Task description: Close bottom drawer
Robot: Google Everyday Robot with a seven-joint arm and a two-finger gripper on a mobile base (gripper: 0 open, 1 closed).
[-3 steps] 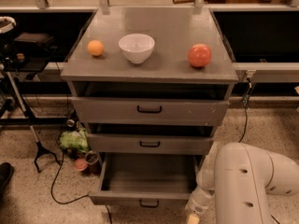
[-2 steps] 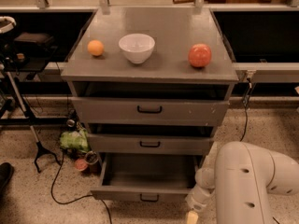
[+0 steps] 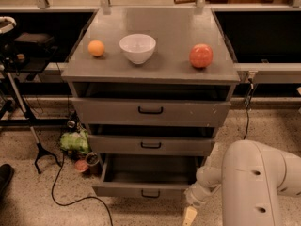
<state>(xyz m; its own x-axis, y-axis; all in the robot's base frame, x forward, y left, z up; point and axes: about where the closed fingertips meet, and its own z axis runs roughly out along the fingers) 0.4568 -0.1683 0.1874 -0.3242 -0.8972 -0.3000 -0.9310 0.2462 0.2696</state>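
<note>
One grey bottom drawer (image 3: 123, 190) open, gripper (image 3: 190, 215) beside right corner

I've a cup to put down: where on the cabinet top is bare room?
Bare: behind orange, bowl and red fruit, and between bowl and fruit. Tight between orange and bowl. Gripper hangs low, right of the open bottom drawer.

The bottom drawer (image 3: 149, 190) stands pulled out at six o'clock. The gripper (image 3: 190, 215) sits at five o'clock, just beside the drawer's right front corner.
</note>
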